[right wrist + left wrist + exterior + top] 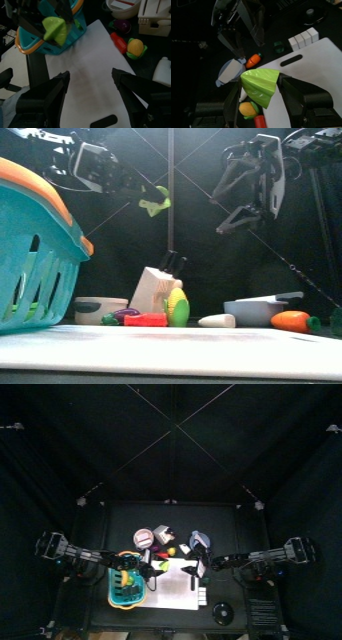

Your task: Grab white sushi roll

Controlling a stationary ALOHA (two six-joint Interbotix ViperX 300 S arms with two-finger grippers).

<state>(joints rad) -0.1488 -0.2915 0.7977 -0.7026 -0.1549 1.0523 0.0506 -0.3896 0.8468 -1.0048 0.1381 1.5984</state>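
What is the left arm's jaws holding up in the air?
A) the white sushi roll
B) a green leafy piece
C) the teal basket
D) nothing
B: the left gripper is closed on a green leafy piece, which the front view also shows lifted high above the table.

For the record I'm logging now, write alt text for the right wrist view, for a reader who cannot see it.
The right gripper hangs open over a white cutting board. Beyond it the left gripper holds a lime-green piece near a teal basket; toy corn lies to one side.
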